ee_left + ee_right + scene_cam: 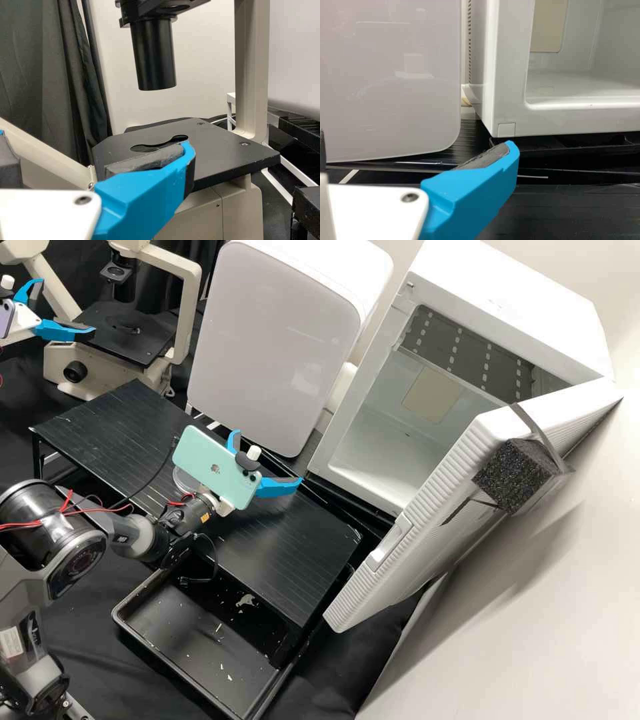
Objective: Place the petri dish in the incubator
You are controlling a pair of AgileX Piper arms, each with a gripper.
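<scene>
Incubator (373, 467) door (427, 507) open; petri dish (181, 481), partly hidden, looks to be on bench (287, 560) just beside right hand (267, 457), fingers spread, empty; pick-up, carry, placing left. Left hand (67, 305) spread too.

1. A cream microscope (190, 313) with a flat black stage (143, 347), upper left of the frame.
2. Dark curtain (70, 60) hanging in folds, left side of the left wrist view.
3. Black tray (170, 627), bottom centre-left, pale flecks (245, 600) scattered inside.
</scene>
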